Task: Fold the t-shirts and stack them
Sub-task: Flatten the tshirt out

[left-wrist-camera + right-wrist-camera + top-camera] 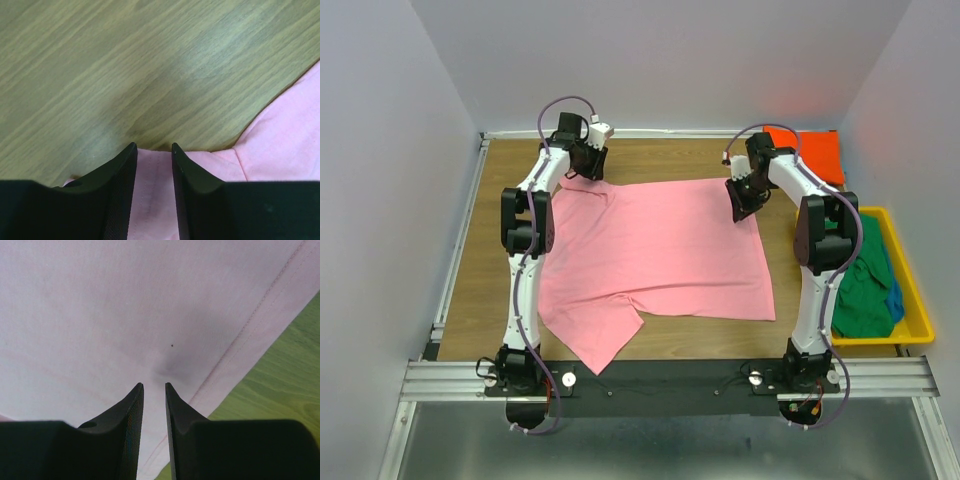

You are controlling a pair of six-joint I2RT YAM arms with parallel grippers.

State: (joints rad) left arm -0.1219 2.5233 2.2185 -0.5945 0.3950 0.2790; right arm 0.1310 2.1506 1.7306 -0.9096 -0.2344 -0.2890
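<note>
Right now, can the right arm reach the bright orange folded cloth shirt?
Probably yes: the bright orange cloth shirt lies just beyond the right pincer, nothing between. That pincer is part open over the pink cloth shirt.

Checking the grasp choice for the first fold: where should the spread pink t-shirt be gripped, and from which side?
Probably at its two far corners, one per arm, pinching the edge from above on the far side. The pink t-shirt lies flat and spread out, so only its edges offer cloth to pinch. Both far corners rest on the bare table, one on each arm's side, which suits pulling the far edge toward the near one.
</note>
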